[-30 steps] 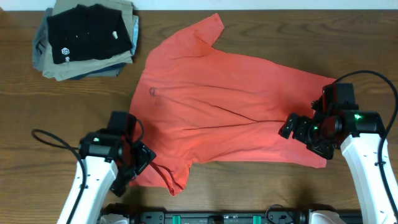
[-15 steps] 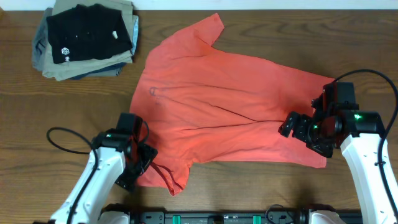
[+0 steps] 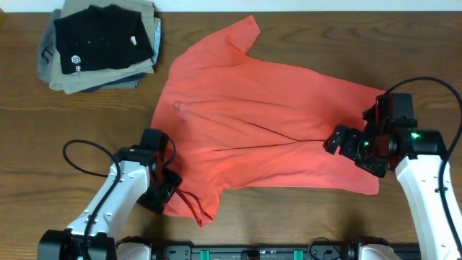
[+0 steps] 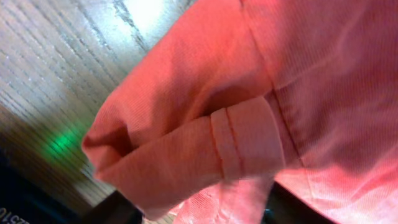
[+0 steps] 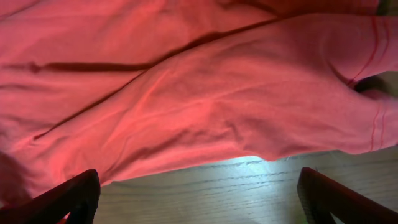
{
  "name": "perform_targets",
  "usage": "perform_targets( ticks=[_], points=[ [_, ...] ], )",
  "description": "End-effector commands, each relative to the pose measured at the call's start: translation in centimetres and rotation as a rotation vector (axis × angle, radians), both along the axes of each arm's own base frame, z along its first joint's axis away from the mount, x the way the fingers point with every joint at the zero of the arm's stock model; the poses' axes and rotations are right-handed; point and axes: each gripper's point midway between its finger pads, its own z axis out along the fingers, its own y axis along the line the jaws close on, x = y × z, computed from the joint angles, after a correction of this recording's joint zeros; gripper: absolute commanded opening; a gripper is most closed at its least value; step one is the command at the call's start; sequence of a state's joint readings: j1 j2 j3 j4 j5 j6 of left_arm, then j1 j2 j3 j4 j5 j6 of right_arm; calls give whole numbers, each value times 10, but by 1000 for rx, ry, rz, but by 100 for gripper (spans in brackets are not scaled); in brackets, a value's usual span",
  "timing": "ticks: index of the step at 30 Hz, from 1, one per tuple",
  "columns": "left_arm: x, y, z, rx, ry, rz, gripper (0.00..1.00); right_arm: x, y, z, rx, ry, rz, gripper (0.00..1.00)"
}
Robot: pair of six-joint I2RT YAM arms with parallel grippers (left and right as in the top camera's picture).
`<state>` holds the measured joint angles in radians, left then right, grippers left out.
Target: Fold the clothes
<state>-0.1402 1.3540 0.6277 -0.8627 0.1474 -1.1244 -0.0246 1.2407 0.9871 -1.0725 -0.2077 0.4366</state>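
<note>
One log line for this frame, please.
left gripper: at orange T-shirt near sleeve, grip unclear | right gripper: open, over near hem corner | folded pile: far-left corner | fold: not begun

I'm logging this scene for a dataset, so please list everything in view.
shirt: 1, orange-red, spread out mid-table
folded clothes: 1 stack, black on top over khaki and grey, far left corner
table: 1, brown wood, under everything
cables: 2, black, one looping off each arm
arms: 2, white and black, near edge
left gripper: 1, black, at the shirt's near sleeve, open or shut unclear
right gripper: 1, black, open, at the shirt's right edge
</note>
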Motion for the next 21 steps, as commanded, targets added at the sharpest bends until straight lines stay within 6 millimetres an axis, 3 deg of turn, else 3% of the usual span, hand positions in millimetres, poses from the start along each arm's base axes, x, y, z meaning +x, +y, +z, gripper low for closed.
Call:
perform_targets(
  ticks=[1, 7, 10, 14, 21],
  points=[
    [-2, 1, -2, 5, 10, -3, 49, -2, -6, -3, -52, 5, 4, 99],
    [-1, 0, -2, 1, 4, -6, 45, -12, -6, -21, -48, 53, -18, 99],
    [-1, 0, -2, 0, 5, -16, 47, -15, -6, -30, -47, 63, -18, 99],
    [-7, 1, -1, -2, 26, -68, 58, -19, -6, -36, -47, 77, -18, 99],
    [-20, 4, 1, 8, 79, -77, 58, -19, -6, -36, -47, 77, -17, 99]
  ],
)
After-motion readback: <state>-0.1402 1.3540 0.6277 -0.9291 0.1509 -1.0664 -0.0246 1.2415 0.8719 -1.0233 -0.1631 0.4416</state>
